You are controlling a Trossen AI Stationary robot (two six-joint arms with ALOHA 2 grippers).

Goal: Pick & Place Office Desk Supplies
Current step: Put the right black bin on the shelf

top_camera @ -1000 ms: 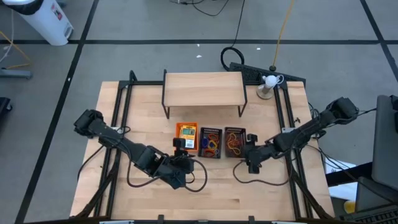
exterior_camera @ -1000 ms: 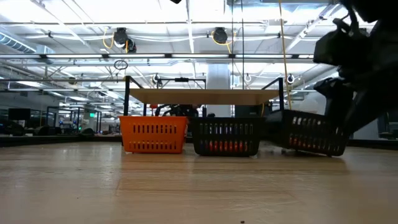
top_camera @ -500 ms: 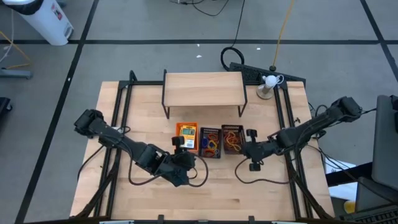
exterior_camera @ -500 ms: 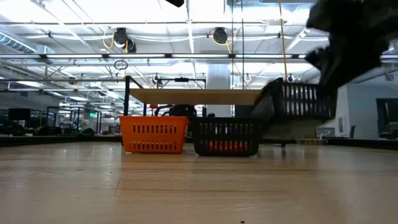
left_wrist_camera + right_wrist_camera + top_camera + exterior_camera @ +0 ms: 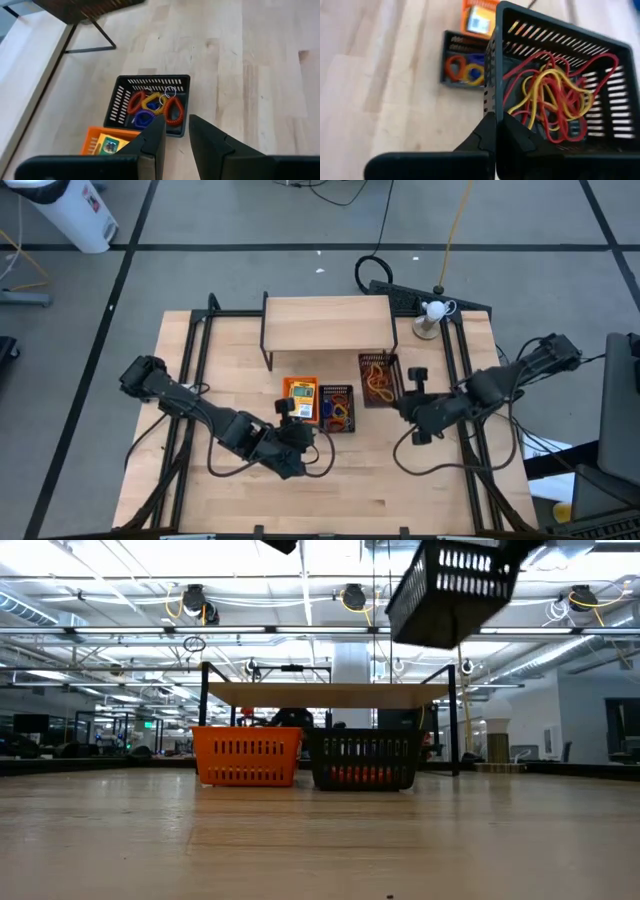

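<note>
we see the wooden shelf [image 5: 327, 318] just beyond our right claw [image 5: 400, 402], which is clamped on the rim of a black tray [image 5: 452, 590] of rubber bands [image 5: 551, 97], lifted off the table; our left claw [image 5: 295, 438], fingers slightly parted and empty, hovers just short of the orange tray [image 5: 300, 400].

Near the middle of the overhead frame, a tray [image 5: 300, 400] holding a crayon box [image 5: 301, 392] sits touching a mesh tray [image 5: 338, 408] of loops on its right. Right again, a second mesh tray [image 5: 378, 379] of bands hangs raised, apparently just below-right of the shelf riser [image 5: 327, 320] above.
</note>
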